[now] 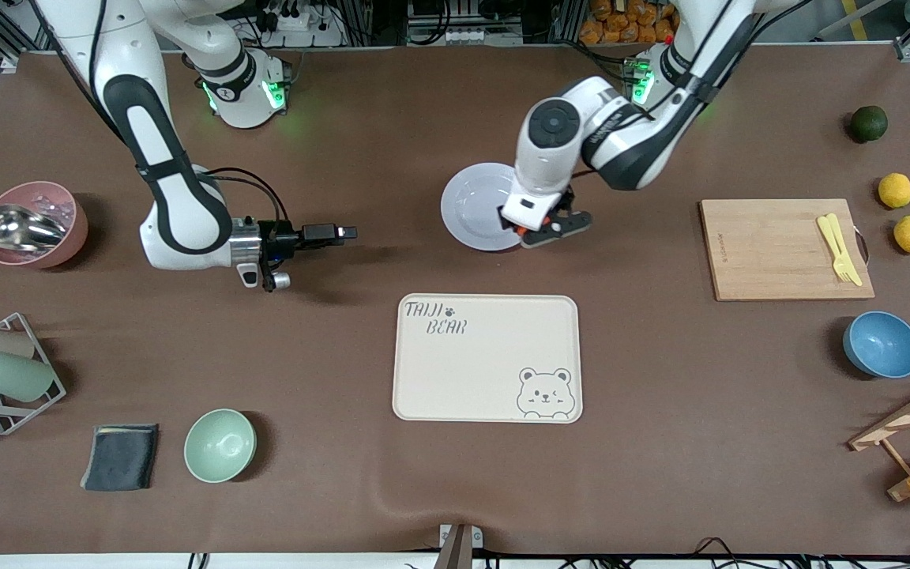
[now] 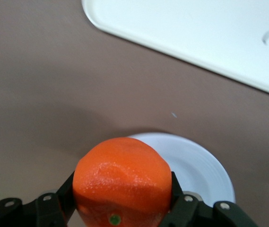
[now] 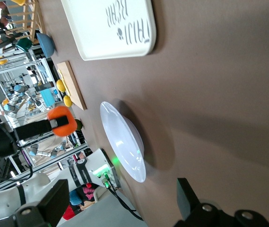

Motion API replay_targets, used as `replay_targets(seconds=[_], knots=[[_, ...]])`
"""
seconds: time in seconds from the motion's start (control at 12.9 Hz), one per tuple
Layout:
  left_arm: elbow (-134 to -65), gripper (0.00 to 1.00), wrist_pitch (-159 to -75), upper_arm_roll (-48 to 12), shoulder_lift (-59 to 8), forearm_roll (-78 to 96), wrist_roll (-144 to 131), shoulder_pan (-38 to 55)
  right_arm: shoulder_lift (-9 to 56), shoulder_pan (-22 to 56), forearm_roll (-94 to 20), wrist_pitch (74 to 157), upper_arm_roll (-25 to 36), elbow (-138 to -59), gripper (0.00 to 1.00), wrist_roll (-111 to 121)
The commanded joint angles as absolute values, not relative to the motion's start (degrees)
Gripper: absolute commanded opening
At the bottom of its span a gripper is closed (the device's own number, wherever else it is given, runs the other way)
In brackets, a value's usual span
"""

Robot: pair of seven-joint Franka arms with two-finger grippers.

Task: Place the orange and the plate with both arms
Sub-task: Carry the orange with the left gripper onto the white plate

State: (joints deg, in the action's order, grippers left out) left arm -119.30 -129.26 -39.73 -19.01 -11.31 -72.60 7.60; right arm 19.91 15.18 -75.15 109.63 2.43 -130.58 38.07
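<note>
Sitting between the two fingers of the left tool [image 2: 120, 213], the orange [image 2: 122, 182] is gripped from both sides and hangs in the air over the edge of the plate [image 1: 477, 205] that faces the left arm's end of the worktop [image 1: 660, 442]. The plate lies flat on the brown worktop, farther from the front camera than the cream tray [image 1: 486, 358] with the bear print, and a strip of bare cloth lies between them. In the left wrist view the white rim of the plate [image 2: 198, 168] shows just under the fruit.

The right tool [image 1: 281, 278] is released, with its fingers spread wide, and holds nothing. It moves above the bare worktop, well apart from the plate, toward the right arm's end. Its own wrist view shows the plate [image 3: 122, 139] lying flat and, farther off, the orange [image 3: 61, 120] in the grip of the left arm.

A wooden cutting board [image 1: 785, 249] with a yellow fork [image 1: 840, 248] on it lies toward the left arm's end, with two lemons [image 1: 904, 213] and a dark green fruit [image 1: 868, 123] beside it. A blue bowl [image 1: 882, 344] stands nearer to the front camera than the board. A green bowl [image 1: 219, 445] stands near the front edge, toward the right arm's end.
</note>
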Motion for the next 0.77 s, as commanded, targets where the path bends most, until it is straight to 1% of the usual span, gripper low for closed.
replay_targets(seconds=[0.0,0.08,0.31,0.46,0.54,0.62,0.7], knots=[[-117.7,0.03,-130.7,-39.6,-21.9,-11.6,-79.0,10.7,19.1,17.8,-79.5,111.3,2.8,-132.8,1.0,41.3],[-118.2,0.03,-132.0,-39.6,-22.1,-11.9,-81.9,11.8,19.2,19.5,-81.1,112.7,2.7,-133.0,1.0,41.6],[-118.3,0.03,-132.2,-39.6,-26.2,-14.9,-84.3,13.4,19.2,25.3,-85.9,117.2,2.8,-133.3,1.0,41.6],[-118.3,0.02,-132.4,-39.5,-28.6,-17.3,-87.5,14.9,20.3,27.2,-88.0,119.3,2.7,-133.4,1.0,43.0],[-118.3,0.02,-132.9,-39.5,-29.8,-19.1,-88.6,15.2,21.1,28.0,-90.8,119.3,2.8,-133.4,1.0,45.3],[-118.3,0.03,-133.2,-39.5,-30.8,-20.5,-89.6,15.3,22.1,28.2,-91.6,119.3,2.8,-133.4,1.0,47.7],[-118.0,0.09,-133.6,-39.5,-31.7,-21.6,-90.7,15.3,22.6,28.3,-91.8,119.3,2.7,-133.4,1.0,48.4]])
